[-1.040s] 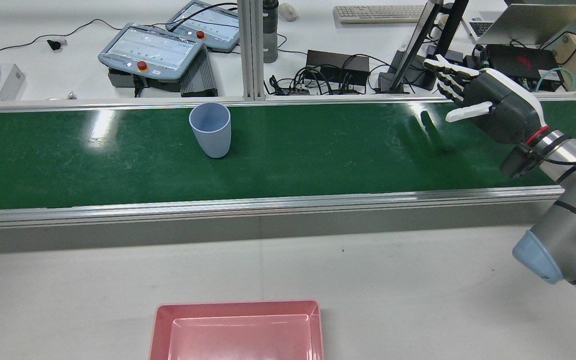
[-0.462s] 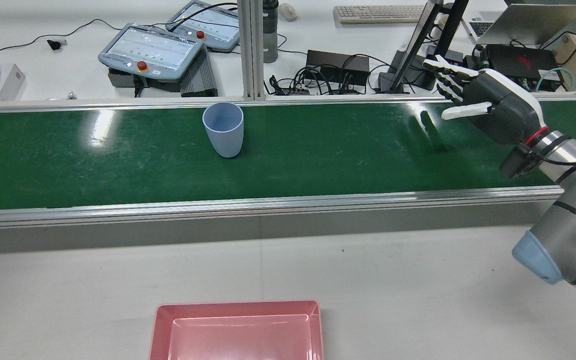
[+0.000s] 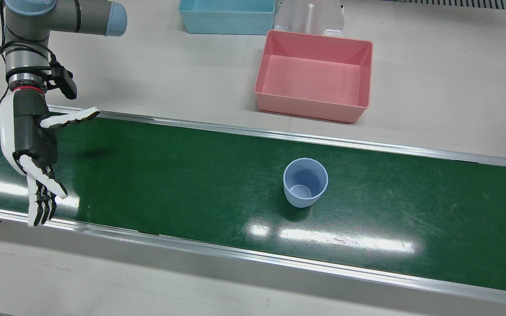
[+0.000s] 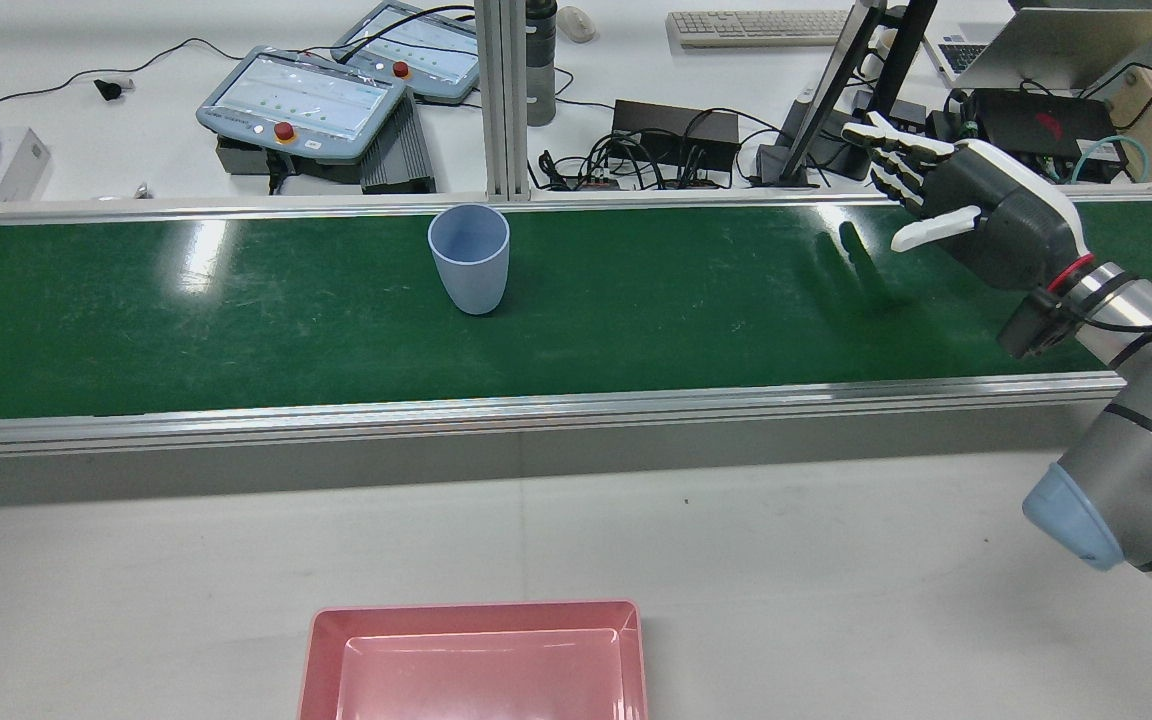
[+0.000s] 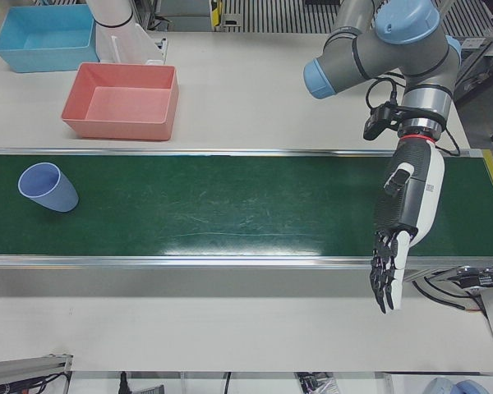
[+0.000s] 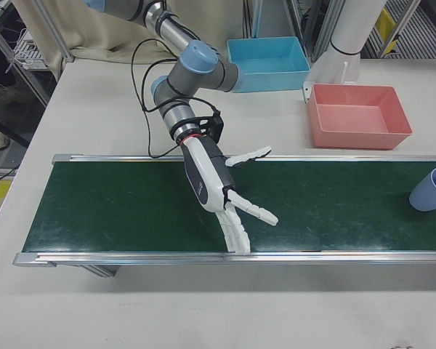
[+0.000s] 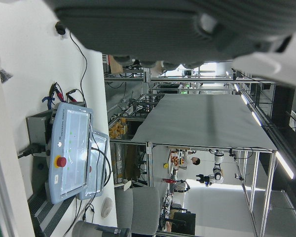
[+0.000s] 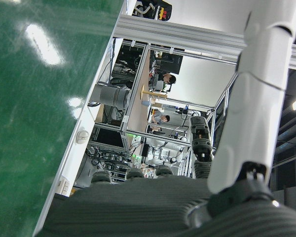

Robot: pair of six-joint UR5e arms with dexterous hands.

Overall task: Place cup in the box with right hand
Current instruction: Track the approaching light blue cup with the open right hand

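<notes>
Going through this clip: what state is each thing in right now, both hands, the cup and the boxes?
right hand: open, holding nothing, above the green belt, far from the cup.
left hand: open, holding nothing, fingers out over the belt's edge.
cup: upright, empty, standing on the belt, untouched.
pink box: empty, on the table beside the belt.
blue box: empty.

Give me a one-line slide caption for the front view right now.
Open right hand waits over the green belt, apart from the upright blue cup; pink box empty.
</notes>
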